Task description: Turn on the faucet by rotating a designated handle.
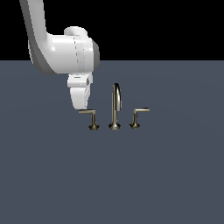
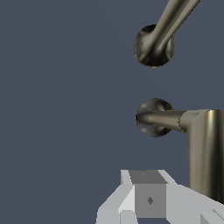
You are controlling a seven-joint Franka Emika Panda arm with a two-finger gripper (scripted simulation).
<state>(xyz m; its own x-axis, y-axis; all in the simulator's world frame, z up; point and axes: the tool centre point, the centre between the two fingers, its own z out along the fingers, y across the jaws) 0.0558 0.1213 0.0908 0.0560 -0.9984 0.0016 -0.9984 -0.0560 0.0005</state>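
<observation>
The fingers [image 1: 81, 106], whether open or closed I cannot tell, hover at the left handle [image 1: 89, 114], which probably needs a sideways push next.

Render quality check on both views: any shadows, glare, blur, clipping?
Exterior view: flat lighting, no cast shadows under the faucet on the grey floor; black backdrop above; arm cropped at the top. Wrist view: sharp, no blur; soft banded highlights on the handle, which is cropped at the frame edge; gripper only partly in frame.
</observation>
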